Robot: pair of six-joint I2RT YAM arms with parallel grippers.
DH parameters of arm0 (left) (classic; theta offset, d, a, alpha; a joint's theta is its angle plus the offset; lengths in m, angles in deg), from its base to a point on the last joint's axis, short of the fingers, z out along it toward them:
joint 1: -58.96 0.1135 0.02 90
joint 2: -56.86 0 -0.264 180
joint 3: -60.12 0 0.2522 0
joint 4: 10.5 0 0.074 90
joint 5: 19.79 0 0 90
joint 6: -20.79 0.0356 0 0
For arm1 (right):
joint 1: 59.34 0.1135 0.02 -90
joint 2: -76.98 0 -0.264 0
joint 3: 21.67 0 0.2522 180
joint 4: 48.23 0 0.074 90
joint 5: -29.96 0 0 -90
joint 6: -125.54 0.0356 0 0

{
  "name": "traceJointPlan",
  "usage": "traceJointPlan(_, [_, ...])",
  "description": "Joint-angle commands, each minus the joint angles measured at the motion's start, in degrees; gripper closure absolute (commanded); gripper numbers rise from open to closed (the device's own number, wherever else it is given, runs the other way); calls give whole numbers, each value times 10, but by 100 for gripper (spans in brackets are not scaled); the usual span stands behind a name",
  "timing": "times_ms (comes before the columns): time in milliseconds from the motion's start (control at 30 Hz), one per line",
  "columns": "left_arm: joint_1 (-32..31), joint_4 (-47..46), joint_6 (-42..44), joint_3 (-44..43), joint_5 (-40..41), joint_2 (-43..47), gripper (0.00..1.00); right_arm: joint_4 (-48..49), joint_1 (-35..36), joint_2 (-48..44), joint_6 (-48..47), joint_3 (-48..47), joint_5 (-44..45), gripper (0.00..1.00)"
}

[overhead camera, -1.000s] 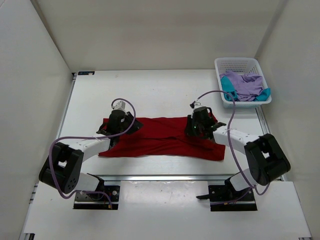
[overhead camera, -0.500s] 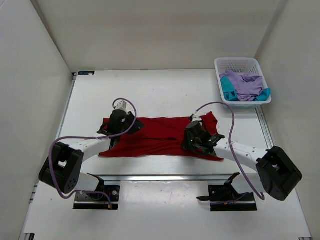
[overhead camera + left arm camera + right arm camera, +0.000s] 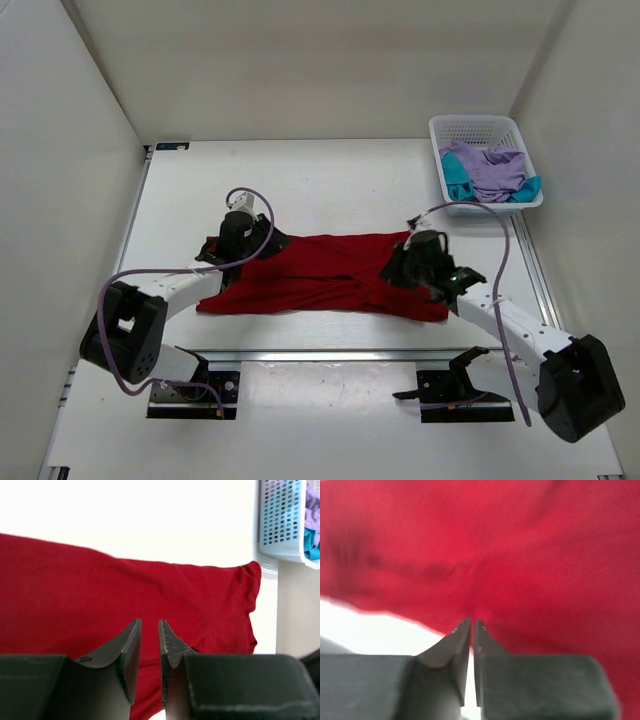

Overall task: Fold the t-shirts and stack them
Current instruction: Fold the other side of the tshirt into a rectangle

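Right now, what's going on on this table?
Two robot arms are working on a dark red t-shirt spread out on the table. The left gripper is over its left end, jaws slightly apart with nothing between them. The right gripper is over its right end, jaws almost closed; whether they pinch cloth cannot be told. The lavender t-shirt and teal t-shirt lie crumpled in the white basket at the far right corner, not yet folded.

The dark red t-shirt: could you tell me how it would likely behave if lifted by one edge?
The dark red t-shirt is probably floppy: it lies flat with soft creases, so it should sag when lifted. It looks thin, so likely light. Pushed across the table, it would probably bunch rather than slide.
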Motion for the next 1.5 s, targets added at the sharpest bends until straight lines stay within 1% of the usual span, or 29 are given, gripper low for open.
traceJointPlan(0, [-2,-21,-6,-28,-13,-40,68,60,-137,-7,-55,-9,-24,97])
traceJointPlan(67, [17,-24,-19,-40,-41,-69,68,115,-197,9,-67,0,-24,96])
traceJointPlan(133, [46,-32,-24,-49,-61,-95,68,183,-257,34,-80,-5,-50,80])
traceJointPlan(200, [65,-39,-33,-55,-69,-119,69,215,-284,68,-89,-14,-47,70])
traceJointPlan(233, [80,-38,-35,-60,-73,-126,69,224,-305,90,-92,-21,-58,68])
traceJointPlan(267, [88,-33,-36,-65,-78,-134,69,224,-310,119,-93,-35,-62,68])
traceJointPlan(333, [122,-42,-43,-66,-90,-147,69,235,-327,155,-95,-49,-78,68])
traceJointPlan(367, [129,-46,-51,-66,-97,-156,69,244,-330,172,-99,-52,-80,67])
traceJointPlan(433, [154,-61,-65,-62,-114,-171,69,262,-332,184,-91,-47,-74,68])
traceJointPlan(567, [184,-75,-76,-57,-132,-207,69,302,-339,208,-74,-29,-68,69])
traceJointPlan(633, [199,-88,-88,-56,-147,-222,70,312,-344,229,-64,-36,-85,71])
traceJointPlan(700, [210,-98,-106,-48,-158,-238,71,314,-345,256,-59,-46,-100,75])
traceJointPlan(767, [221,-116,-114,-43,-164,-244,72,326,-343,269,-54,-47,-95,85])
traceJointPlan(867, [237,-123,-118,-35,-163,-254,71,328,-349,267,-42,-37,-87,96])
traceJointPlan(933, [244,-126,-125,-33,-169,-254,71,336,-355,247,-38,-23,-78,98])
traceJointPlan(967, [264,-131,-132,-25,-175,-258,72,329,-356,237,-39,-21,-67,100])
traceJointPlan(1067, [289,-142,-144,-19,-179,-253,72,330,-369,223,-41,-14,-55,100])
traceJointPlan(1167, [309,-143,-146,-11,-173,-247,71,304,-380,230,-48,-30,-37,100])
traceJointPlan(1300, [312,-138,-140,-4,-164,-237,73,295,-381,250,-35,-24,-13,100])
traceJointPlan(1367, [311,-138,-143,-11,-165,-231,72,304,-386,257,-36,-18,-31,96])
traceJointPlan(1400, [308,-140,-141,-14,-167,-231,72,304,-385,262,-37,-14,-26,90])
traceJointPlan(1467, [304,-145,-151,-15,-172,-216,72,285,-381,257,-35,-29,-36,85])
